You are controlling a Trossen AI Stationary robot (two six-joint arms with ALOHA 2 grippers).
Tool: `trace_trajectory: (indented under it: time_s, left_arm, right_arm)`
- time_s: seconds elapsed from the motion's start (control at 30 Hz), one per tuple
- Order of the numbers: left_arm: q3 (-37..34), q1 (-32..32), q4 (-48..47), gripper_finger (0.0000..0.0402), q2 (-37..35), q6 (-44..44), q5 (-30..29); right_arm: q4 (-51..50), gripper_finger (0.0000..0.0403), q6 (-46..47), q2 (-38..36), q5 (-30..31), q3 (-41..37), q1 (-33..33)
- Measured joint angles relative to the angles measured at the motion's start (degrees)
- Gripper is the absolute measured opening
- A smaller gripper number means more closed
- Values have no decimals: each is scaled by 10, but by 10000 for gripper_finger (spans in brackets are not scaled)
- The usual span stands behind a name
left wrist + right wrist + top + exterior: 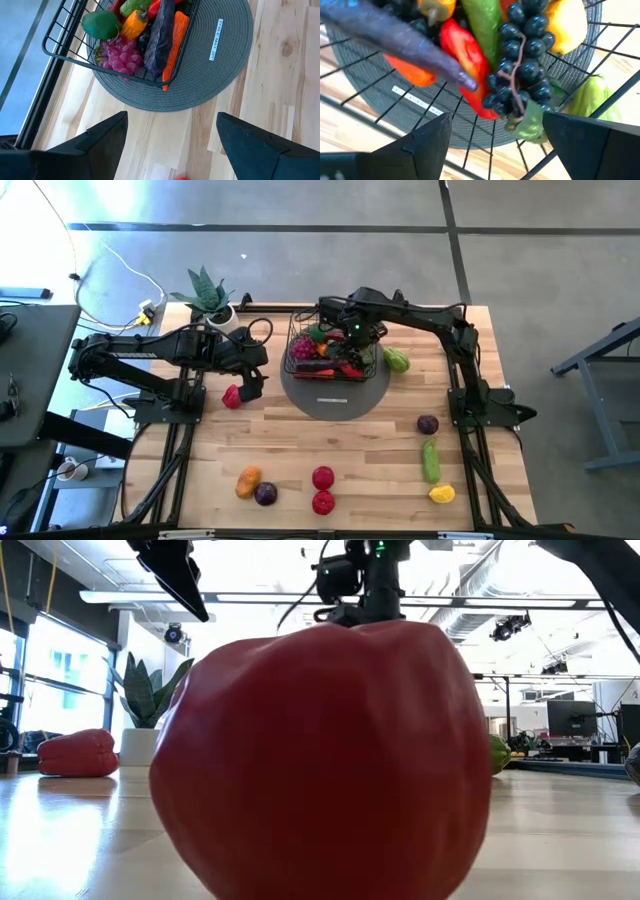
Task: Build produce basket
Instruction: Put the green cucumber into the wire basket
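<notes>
The black wire basket [335, 348] stands on a grey round mat [335, 392] at the table's far middle. It holds produce: dark grapes [520, 65], a red pepper [465, 55], a purple aubergine [159, 40], pink grapes [119, 56] and a carrot [175, 45]. My right gripper [496, 117] hangs open above the basket, pointing down, with the dark grapes lying below its fingers. My left gripper [172, 116] stands open to the left of the mat, above a red pepper [232, 396] that lies on the table.
Loose produce lies on the near half of the table: an orange piece [248, 481], a purple one [266, 494], two red ones [323, 477], a green cucumber [431, 460] and a yellow piece [442, 493]. A green piece [397, 360] lies beside the basket. A potted plant [207, 295] stands at the far left.
</notes>
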Motion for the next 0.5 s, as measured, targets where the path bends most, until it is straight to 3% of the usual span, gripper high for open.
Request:
trace_trajectory:
  time_s: [0.5]
  left_arm:
    - [0, -1, -101, 296, 0, -99, 40]
  right_arm:
    - [-20, 296, -5, -8, 83, 87, 95]
